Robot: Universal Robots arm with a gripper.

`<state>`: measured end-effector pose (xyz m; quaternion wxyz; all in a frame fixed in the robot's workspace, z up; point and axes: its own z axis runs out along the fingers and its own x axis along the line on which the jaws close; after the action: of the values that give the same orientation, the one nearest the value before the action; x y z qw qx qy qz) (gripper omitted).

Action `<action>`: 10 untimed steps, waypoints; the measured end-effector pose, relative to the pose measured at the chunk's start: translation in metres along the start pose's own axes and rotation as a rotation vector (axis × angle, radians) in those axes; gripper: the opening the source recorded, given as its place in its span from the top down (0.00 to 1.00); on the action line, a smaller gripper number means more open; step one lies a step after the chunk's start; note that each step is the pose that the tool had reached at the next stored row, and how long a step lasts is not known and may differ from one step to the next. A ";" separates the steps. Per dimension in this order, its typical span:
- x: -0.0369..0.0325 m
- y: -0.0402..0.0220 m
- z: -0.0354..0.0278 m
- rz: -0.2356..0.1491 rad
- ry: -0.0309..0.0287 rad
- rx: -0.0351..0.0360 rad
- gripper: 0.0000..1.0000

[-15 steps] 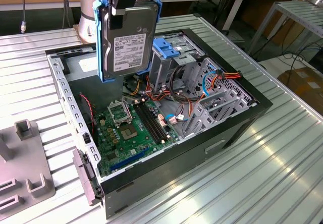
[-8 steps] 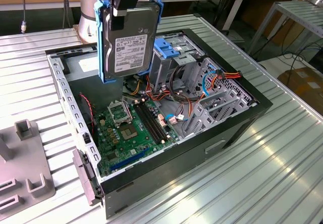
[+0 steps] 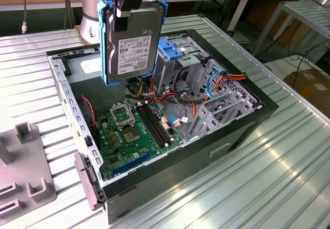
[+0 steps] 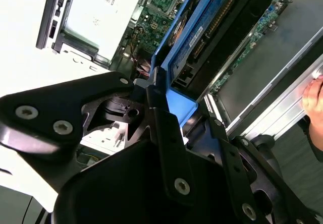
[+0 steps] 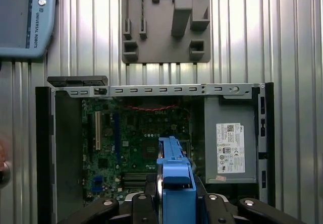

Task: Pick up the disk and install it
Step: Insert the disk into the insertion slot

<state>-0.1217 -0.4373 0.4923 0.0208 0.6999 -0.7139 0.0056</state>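
Above the open computer case [image 3: 180, 168], the hand [image 3: 125, 4] is clamped on the disk [image 3: 133, 46], which hangs upright just left of the drive cage [image 3: 178, 66]. The carrying step seems in hand; installing likely calls for squaring its blue frame with the cage.

My end effector [image 3: 129, 4] is matt black with bright screw heads [image 4: 182, 185]. The disk [image 3: 133, 38] looks like dull silver-grey metal, its label [image 3: 135, 51] white paper, its frame [image 3: 105, 43] glossy blue plastic. The tabletop [image 3: 268, 177] is ribbed, shiny metal; the computer case [image 3: 180, 180] matt black outside
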 end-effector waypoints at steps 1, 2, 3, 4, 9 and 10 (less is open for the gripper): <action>0.0002 -0.0001 0.0000 0.000 0.0000 0.0000 0.63; 0.0003 -0.0002 0.0000 0.000 0.0001 -0.0001 0.63; 0.0004 -0.0003 0.0001 0.000 0.0001 0.0000 0.63; 0.0006 -0.0004 0.0001 0.000 0.0001 0.0000 0.63; 0.0014 -0.0010 0.0002 0.000 0.0003 0.0000 0.63; 0.0016 -0.0011 0.0002 0.000 0.0004 0.0000 0.63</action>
<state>-0.1206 -0.4389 0.4921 0.0210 0.6999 -0.7139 0.0058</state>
